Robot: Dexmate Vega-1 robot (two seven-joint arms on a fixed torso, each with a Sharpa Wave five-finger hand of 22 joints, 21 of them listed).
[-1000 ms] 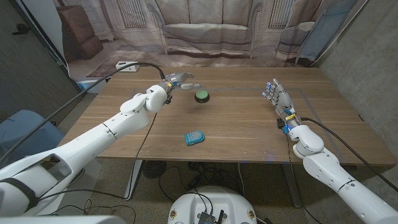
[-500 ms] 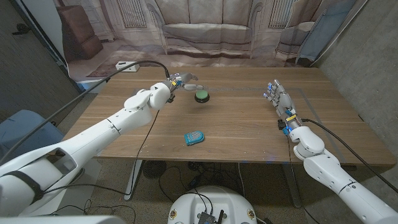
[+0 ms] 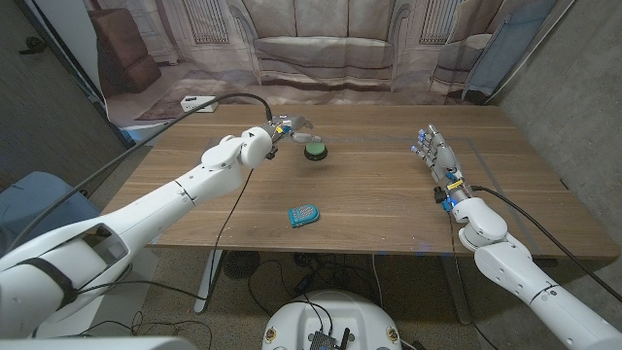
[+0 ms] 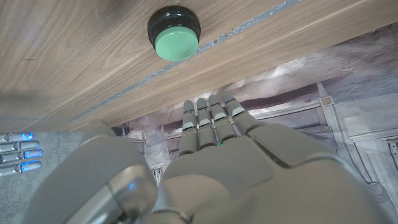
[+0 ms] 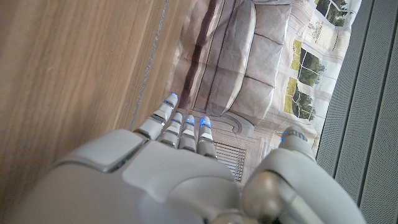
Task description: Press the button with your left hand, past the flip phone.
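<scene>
One green button [image 3: 316,149]; one blue flip phone [image 3: 303,215]; one wooden table [image 3: 379,199]; two robot hands: left hand [image 3: 292,127], right hand [image 3: 433,152].

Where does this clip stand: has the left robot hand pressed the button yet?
Done: the left robot hand has reached past the phone and hangs beside the button. In hand: closing in; the wrist view shows its fingers short of the green cap, holding nothing. Left: the press itself. The right robot hand waits open.

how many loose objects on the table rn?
2. Green button near the far edge, just beside the left robot hand. Blue flip phone nearer the front, mid-table. Nothing seems hidden.
</scene>
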